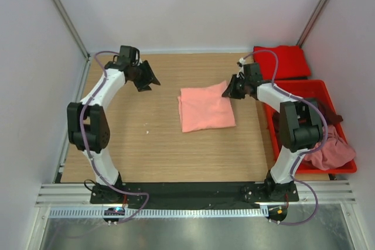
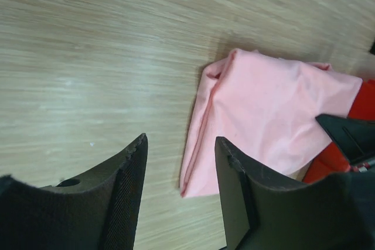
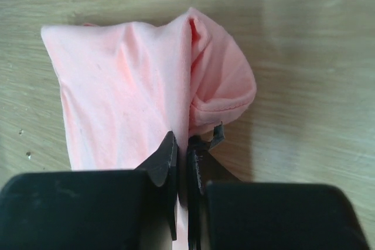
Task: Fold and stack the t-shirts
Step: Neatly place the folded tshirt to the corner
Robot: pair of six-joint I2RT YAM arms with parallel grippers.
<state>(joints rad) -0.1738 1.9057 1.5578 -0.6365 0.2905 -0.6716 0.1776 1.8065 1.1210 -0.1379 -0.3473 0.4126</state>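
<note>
While your right gripper (image 3: pixel 181 144) is clamped on the far right corner of the folded salmon-pink t-shirt (image 1: pixel 205 108), your left gripper (image 2: pixel 180 143) hangs well off to its left. The left jaws stand apart.

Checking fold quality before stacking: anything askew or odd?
Yes. The salmon-pink shirt lies slightly skewed to the table's edges, and its corner pinched by the right gripper is bunched into a puffed loop instead of lying flat. The left gripper hangs open, clear of it.
</note>
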